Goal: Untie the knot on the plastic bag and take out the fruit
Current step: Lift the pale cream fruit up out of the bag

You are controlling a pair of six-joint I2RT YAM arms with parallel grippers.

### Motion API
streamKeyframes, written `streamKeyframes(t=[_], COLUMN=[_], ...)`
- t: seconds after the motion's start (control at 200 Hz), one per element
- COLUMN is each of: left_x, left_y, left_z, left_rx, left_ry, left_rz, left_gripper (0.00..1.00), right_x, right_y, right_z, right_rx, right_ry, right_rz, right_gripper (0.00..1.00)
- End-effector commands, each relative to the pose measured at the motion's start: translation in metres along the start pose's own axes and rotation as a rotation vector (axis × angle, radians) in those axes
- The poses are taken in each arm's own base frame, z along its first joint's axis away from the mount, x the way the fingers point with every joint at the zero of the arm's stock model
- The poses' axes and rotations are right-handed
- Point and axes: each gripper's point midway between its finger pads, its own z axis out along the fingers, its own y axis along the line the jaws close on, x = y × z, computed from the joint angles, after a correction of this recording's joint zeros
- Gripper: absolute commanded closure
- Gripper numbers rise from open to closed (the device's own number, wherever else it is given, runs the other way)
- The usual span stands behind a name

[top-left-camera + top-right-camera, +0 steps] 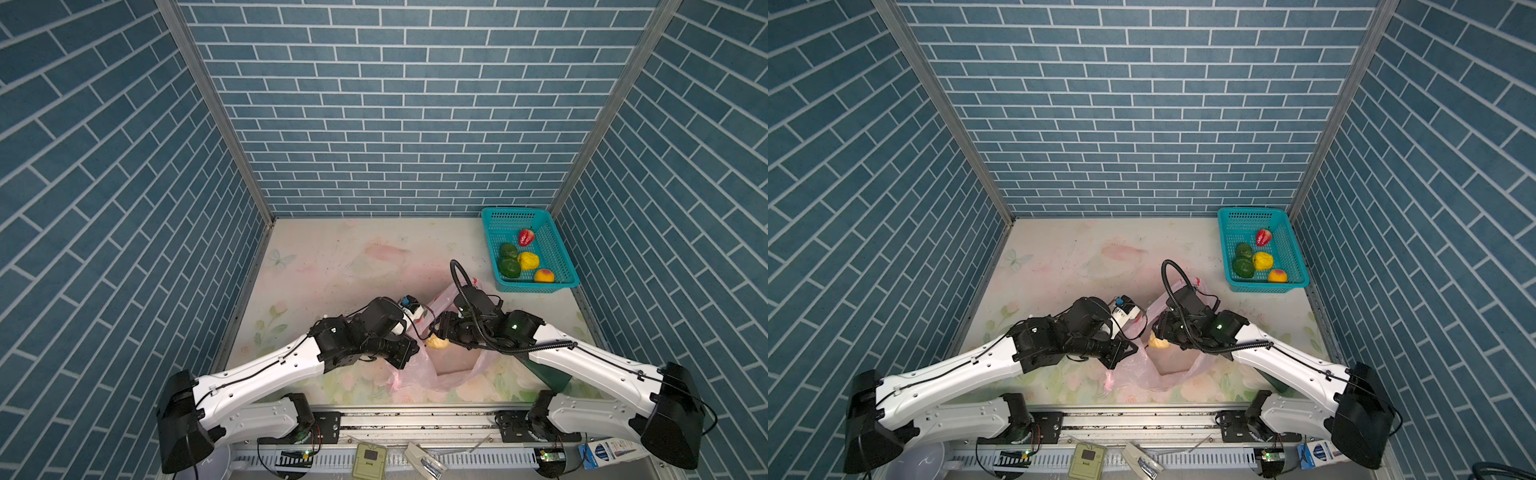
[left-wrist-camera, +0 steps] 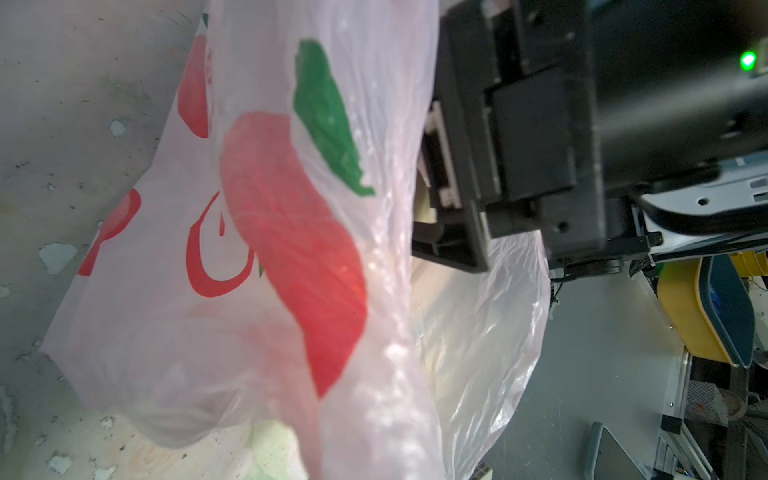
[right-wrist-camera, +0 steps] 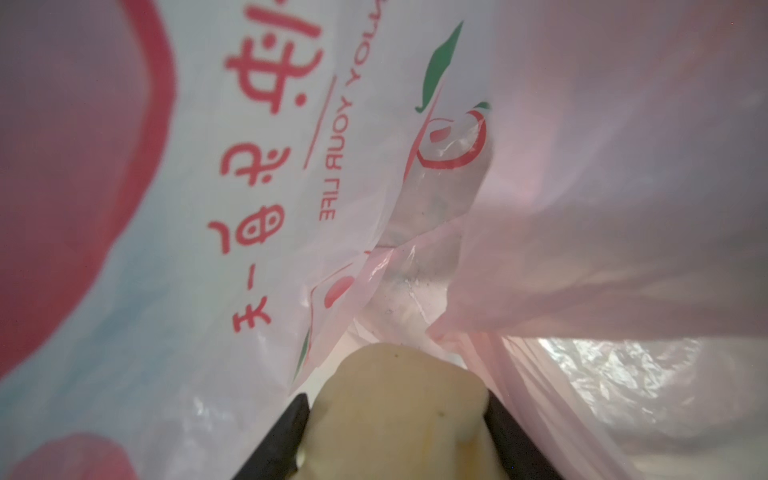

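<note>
The left gripper is closed at the left rim of the plastic bag, and that side of the bag stands raised off the floral worktop. In the left wrist view the pink film, with its red apple print, gathers into a bunch toward the gripper, but the pinch itself is hidden behind the plastic.

The bag sits near the front middle of the worktop, between the two arms, with its mouth open upward.

Just right of the mouth, the right gripper reaches inside the bag. Its black fingers are set partly apart and clamped on either side of a cream-white fruit, which also shows in both top views.

At the back right corner is a teal perforated basket. It holds a red fruit, two dark green fruits, a yellow fruit and a yellow-red fruit.
</note>
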Motion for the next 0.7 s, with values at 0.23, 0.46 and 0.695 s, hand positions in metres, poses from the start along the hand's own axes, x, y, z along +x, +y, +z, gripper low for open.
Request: streamKeyframes(t=[0.23,0.46,0.695], left_x=[-0.014,-0.014,-0.017], left_y=[0.001,0.005,0.009], left_z=[-0.007,-0.007,-0.009], left_rx=[-0.048,-0.063,-0.068], left_ry=[-0.038,-0.034,-0.031], left_rz=[0.004,0.005,-0.01], left_gripper=[1.0,1.0,1.0], right_x=[-0.001,-0.01,-0.036], right_y=[0.026,0.03,0.026], right_z=[-0.039,-0.067,-0.1], right_rx=[-0.035,-0.031,-0.024], right_ry=[0.001,-0.047,-0.122], right_rz=[-0.059,-0.067,-0.063], right_gripper=[0.5,0.5,0.5])
